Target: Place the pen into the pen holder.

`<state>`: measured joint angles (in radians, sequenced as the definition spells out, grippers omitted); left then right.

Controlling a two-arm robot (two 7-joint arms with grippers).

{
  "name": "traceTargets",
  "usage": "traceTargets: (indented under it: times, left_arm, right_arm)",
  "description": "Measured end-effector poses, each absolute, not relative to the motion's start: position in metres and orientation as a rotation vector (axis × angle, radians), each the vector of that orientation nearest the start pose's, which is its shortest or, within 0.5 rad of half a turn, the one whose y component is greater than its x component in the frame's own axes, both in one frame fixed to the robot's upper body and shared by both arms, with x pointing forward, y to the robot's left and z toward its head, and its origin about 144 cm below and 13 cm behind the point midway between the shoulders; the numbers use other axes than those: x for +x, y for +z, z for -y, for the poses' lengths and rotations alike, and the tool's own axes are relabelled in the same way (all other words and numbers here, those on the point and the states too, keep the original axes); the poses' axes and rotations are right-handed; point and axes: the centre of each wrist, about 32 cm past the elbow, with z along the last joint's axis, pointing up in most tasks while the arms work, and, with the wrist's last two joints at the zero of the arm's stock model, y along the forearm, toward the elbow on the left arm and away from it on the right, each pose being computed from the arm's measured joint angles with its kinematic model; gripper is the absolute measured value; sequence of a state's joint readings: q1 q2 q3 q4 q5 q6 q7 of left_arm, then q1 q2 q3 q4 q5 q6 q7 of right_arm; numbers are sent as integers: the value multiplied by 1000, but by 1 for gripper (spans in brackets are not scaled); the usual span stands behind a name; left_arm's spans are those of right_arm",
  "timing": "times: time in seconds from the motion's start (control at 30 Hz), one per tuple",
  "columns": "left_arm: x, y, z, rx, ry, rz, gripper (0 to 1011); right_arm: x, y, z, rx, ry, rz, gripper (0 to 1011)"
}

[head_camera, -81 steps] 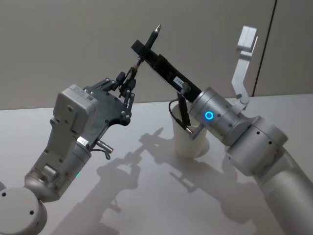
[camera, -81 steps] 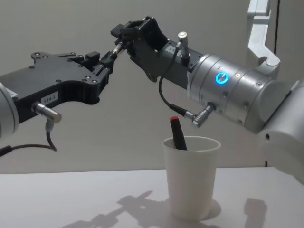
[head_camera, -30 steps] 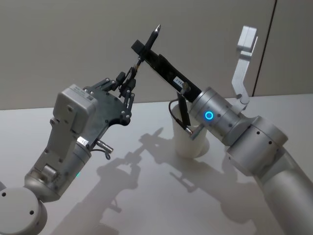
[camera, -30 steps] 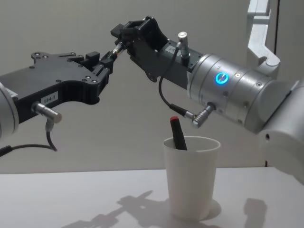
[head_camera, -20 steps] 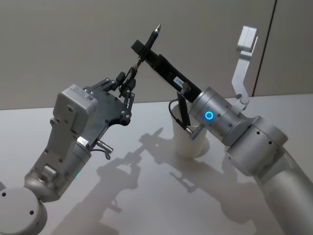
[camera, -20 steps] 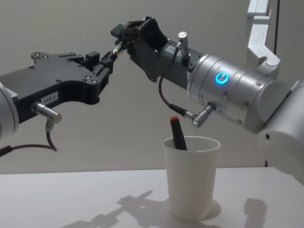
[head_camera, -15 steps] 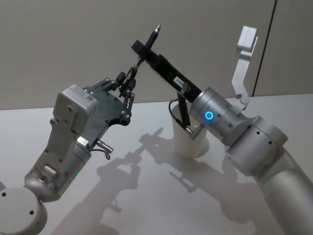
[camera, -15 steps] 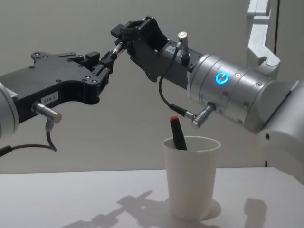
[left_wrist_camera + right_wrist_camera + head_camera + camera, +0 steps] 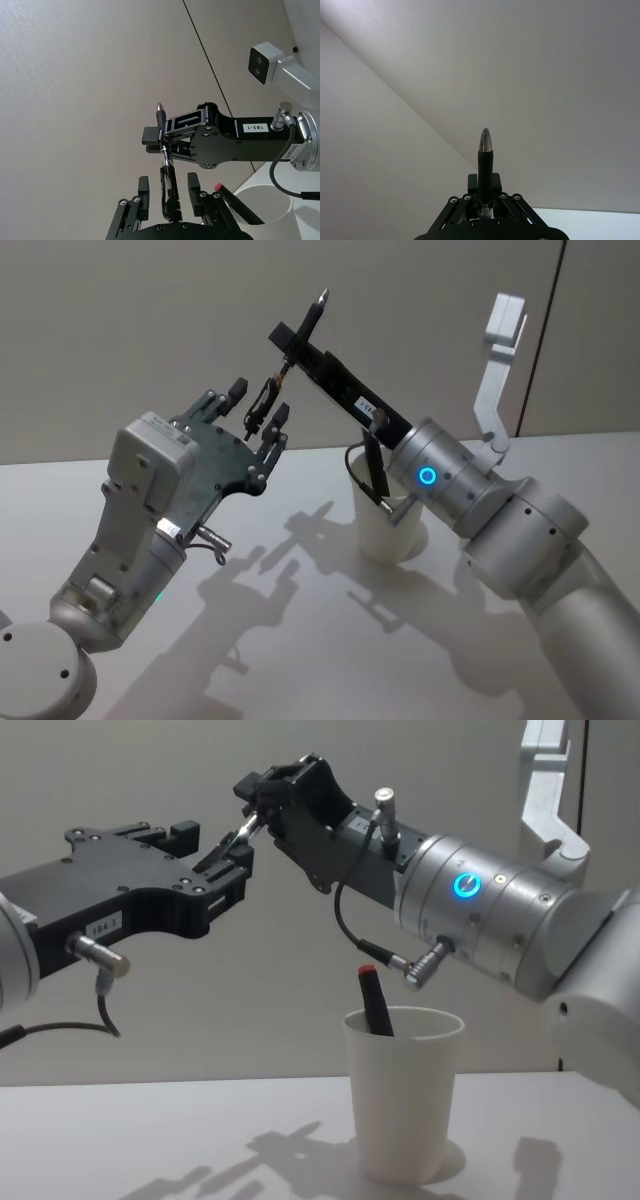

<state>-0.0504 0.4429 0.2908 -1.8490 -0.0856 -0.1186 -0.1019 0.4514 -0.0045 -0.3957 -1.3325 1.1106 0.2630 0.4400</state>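
While both arms are meeting high above the table (image 9: 300,640), the right gripper (image 9: 289,340) is clamping a dark pen (image 9: 318,308) near its pointed tip, the tip sticking up past the fingers and the barrel (image 9: 168,187) trailing down between the fingers (image 9: 143,191) of the left gripper (image 9: 256,415), which are standing spread apart on either side without touching it. Below the right arm, the white paper cup (image 9: 402,1092) is sitting upright on the table, with a red-capped marker (image 9: 375,1002) leaning inside
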Motion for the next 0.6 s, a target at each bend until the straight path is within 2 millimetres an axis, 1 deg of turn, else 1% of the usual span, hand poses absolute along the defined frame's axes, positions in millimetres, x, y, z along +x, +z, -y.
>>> traceTargets:
  times: [0.03,0.07,0.2,0.23,0.3,0.33,0.43,0.5,0.53,0.57,0.6]
  left_arm:
    - [447,1228,-235,-17,1077,489,486]
    - [447,1228,-235,-17,1077,489,523]
    - [447,1228,-235,-17,1077,488,622]
    - [447,1228,-235,-17,1077,488,683]
    - [447,1228,-235,-17,1077,488,721]
    - [447,1228,-235,-17,1077,488,778]
    - [447,1228,-235,-16,1077,488,831]
    - [447,1228,-235,-16,1077,488,918]
    - [447,1228,-235,-16,1077,488,926]
    - [447,1228,-235,-16,1077,488,966]
    - [447,1228,-235,-16,1077,488,966]
  right_arm:
    - [557,1231,101,619,-478,-695,131]
    - [557,1231,101,619,-478,-695,131]
    - [558,1233,101,619,-480,-683,131]
    - [558,1234,102,619,-482,-673,131]
    - [559,1236,102,620,-485,-662,131]
    - [560,1237,104,621,-489,-648,131]
    - [562,1240,106,621,-498,-622,131]
    - [563,1245,110,623,-510,-590,131]
    - [564,1246,112,624,-513,-581,131]
    - [565,1250,116,626,-523,-556,131]
    - [565,1251,118,627,-529,-543,131]
